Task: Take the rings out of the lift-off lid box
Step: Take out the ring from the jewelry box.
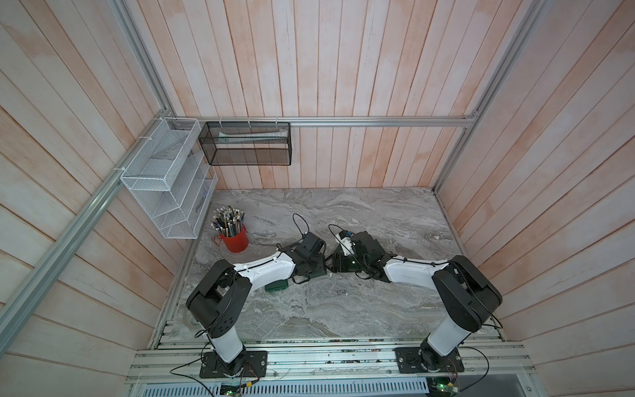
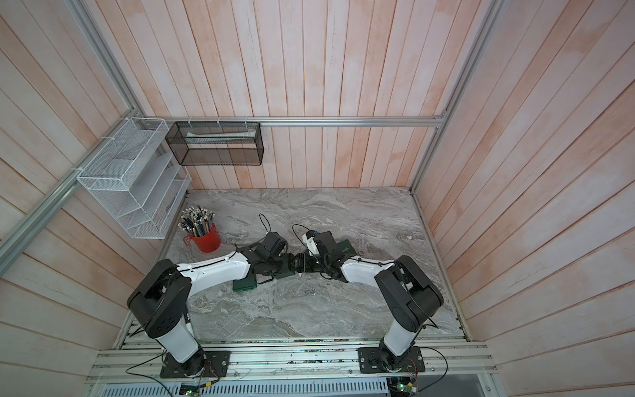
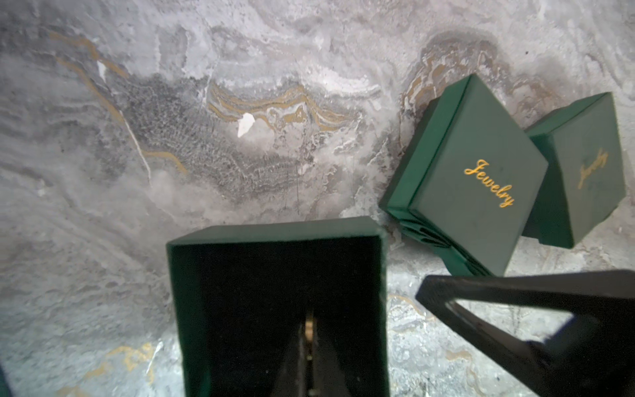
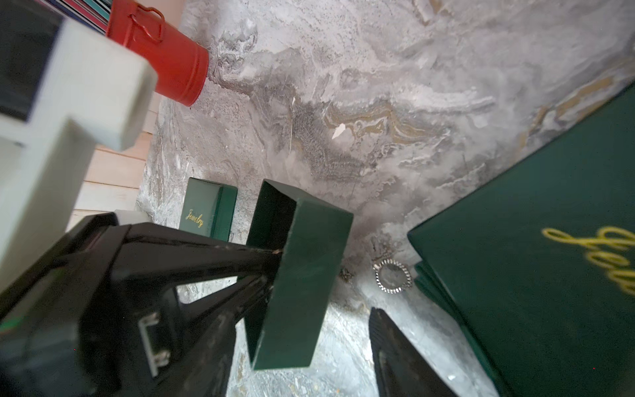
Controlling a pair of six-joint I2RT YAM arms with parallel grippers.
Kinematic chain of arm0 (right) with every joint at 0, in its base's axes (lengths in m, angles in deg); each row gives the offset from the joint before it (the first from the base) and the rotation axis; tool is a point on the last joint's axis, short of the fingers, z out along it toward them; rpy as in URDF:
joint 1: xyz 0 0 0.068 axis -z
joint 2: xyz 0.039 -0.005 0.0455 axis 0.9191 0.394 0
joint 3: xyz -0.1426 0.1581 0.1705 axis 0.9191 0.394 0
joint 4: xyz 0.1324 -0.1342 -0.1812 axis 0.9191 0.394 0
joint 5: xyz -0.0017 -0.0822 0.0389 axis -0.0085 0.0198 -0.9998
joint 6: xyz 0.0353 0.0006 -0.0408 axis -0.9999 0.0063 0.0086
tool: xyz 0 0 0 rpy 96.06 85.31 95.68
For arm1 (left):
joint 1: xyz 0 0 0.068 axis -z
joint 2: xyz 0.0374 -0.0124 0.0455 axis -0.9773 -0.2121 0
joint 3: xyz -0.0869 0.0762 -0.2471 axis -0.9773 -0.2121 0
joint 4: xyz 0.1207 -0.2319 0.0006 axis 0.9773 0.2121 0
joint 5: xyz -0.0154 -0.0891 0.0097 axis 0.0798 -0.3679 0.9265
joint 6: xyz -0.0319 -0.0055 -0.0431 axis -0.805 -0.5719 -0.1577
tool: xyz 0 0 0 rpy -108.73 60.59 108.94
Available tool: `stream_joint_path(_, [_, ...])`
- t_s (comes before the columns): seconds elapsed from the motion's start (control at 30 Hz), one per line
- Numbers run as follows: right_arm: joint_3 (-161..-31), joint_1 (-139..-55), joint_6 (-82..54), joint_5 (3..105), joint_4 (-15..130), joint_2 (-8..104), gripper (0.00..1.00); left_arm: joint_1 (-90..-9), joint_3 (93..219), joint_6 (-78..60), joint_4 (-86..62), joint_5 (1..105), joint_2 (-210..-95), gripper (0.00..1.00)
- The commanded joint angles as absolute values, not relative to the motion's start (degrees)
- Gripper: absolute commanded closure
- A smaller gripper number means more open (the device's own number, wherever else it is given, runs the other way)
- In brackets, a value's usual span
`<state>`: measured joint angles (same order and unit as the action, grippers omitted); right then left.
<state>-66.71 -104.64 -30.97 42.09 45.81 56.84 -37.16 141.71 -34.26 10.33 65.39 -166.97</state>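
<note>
Ring [image 4: 392, 276] lies between held shell [image 4: 305, 275] and edge of closed box [image 4: 532, 275].

Light: soft and even in both top views; grey marbled worktop [image 1: 343, 309] moderately bright.
Shadow: open dark-green cardboard box [image 3: 240, 292] in the left pincer [image 4: 275, 266] is near black inside.
Glare: pale sheen on worktop beyond that pincer.
Blur: white plastic block [image 4: 79, 89] behind it and gold-lettered closed green box [image 4: 549, 275] opposite are smeared.
Distortion: pink plank walls [image 1: 343, 68] bow at top-view edges.
</note>
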Motion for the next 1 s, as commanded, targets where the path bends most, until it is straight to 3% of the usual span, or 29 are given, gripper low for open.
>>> stream_joint_path(0.0, [-68.7, -105.0, -31.1, 41.8, 47.7, 58.6, 0.36, -37.3, 140.6, -35.0, 7.9, 65.1, -164.2, 1.0])
stream_joint_path(0.27, [-69.3, -105.1, -31.5, 41.0, 46.5, 59.3, 0.37, -37.4, 137.4, -34.7, 4.1, 64.1, -161.0, 1.0])
stream_joint_path(0.6, [-70.7, -105.1, -32.2, 45.4, 51.4, 60.6, 0.53, -39.1, 134.2, -35.5, -0.2, 61.1, -158.5, 1.0])
stream_joint_path(0.97, [-73.9, -105.8, -31.0, 47.3, 56.5, 64.0, 0.54, -41.6, 129.4, -36.3, -5.2, 56.4, -156.3, 1.0])
